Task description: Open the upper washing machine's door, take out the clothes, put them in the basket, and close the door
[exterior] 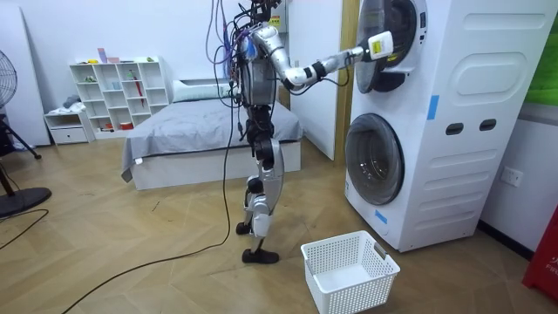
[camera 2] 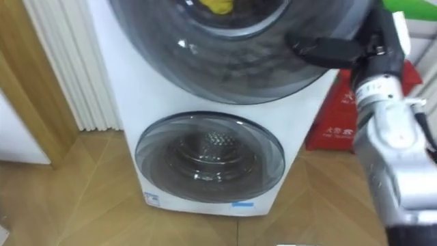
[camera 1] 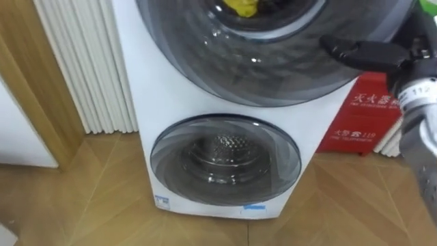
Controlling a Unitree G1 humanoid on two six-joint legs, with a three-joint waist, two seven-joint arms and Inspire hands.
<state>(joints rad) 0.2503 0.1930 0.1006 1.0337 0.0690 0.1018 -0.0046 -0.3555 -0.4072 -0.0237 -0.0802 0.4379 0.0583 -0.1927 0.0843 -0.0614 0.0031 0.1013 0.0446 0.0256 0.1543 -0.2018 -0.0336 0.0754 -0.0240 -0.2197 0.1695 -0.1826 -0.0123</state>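
We note a wood parquet floor (exterior: 131, 262). The washing machine (exterior: 471, 105) stands on it. White basket (exterior: 366, 283): on floor, just in front of machine's lower door. Red box (camera 1: 365, 119): on floor, beside machine. Bed (exterior: 200, 131): well apart from machine.

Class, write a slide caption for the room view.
Robot's right hand at upper washer door; white basket on floor.
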